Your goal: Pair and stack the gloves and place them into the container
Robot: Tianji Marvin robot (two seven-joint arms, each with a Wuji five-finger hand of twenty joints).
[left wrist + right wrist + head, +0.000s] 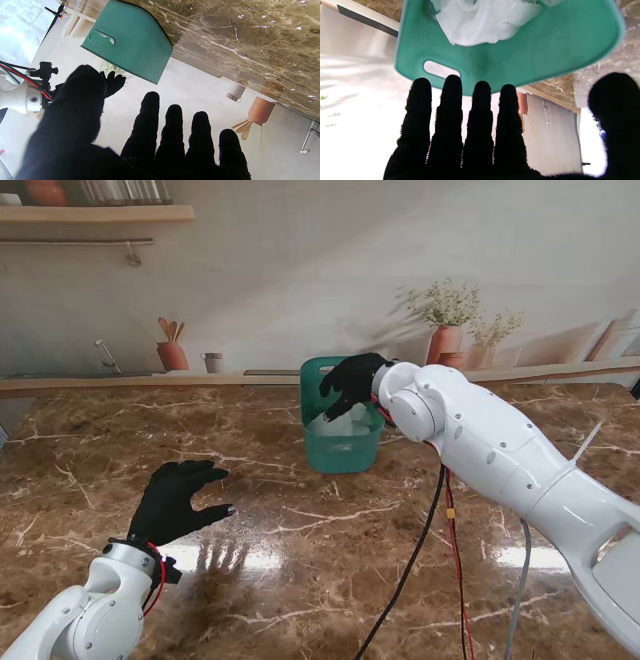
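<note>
1. Toward the far edge of the desk [300,580], about midway along it, stands the green container [342,442], with the white gloves [345,423] lying bunched inside it.
2. Over the container's opening hangs the right hand [352,384]; its fingers [450,105] are straight and a little apart, the thumb well off to the side, and nothing is held.
3. Near the left front corner hovers the left hand [175,502], fingers spread wide over bare marble, also empty.
4. No glove shows anywhere on the desk, so the task looks essentially done: the gloves are in the container.
5. Whether they lie neatly paired and stacked cannot be told; they look crumpled.
6. What seems left is only drawing the right hand clear.
</note>
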